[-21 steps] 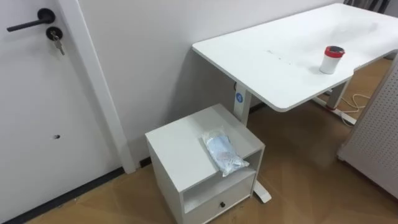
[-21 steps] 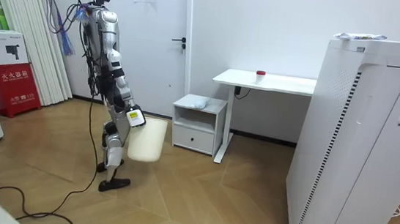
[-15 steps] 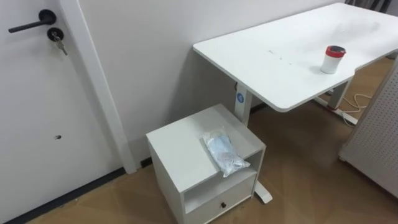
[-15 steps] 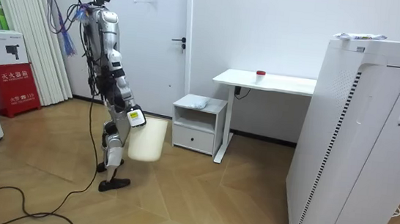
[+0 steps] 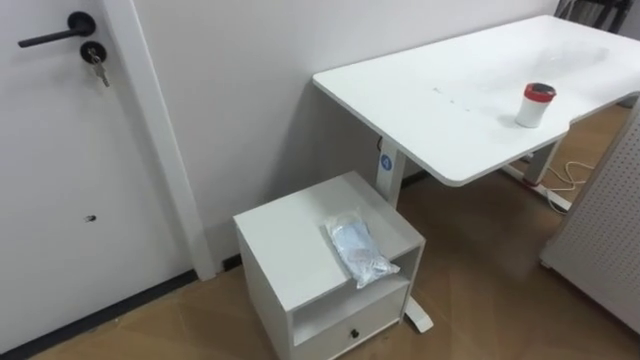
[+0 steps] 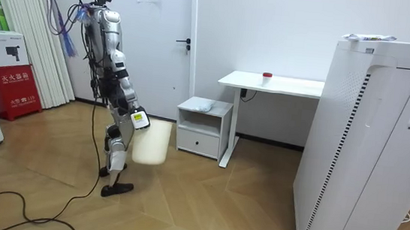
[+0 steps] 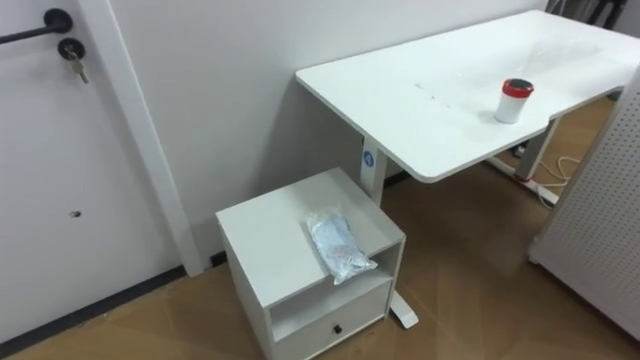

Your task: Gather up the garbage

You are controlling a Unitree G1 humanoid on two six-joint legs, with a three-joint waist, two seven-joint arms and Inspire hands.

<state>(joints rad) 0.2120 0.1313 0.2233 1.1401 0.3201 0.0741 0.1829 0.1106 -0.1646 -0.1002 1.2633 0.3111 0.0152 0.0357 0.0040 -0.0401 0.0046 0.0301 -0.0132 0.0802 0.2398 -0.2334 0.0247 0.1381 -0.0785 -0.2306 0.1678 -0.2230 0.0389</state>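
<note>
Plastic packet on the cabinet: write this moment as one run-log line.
stage: pre-pick | target: plastic packet on white cabinet top, untouched | desk: red-lidded cup | robot: stands short of cabinet, white bin beside it

nightstand (image 5: pixel 290 240) white | bag (image 5: pixel 357 248) pale blue | cup (image 5: pixel 535 105) white, red lid

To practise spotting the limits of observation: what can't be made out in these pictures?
Bag contents, left eye view: crumpled plastic obscures them.
Drawer inside, left eye view: shut front.
Cup contents, left eye view: lid covers it.
Desk far end, left eye view: cut off by the edge.
</note>
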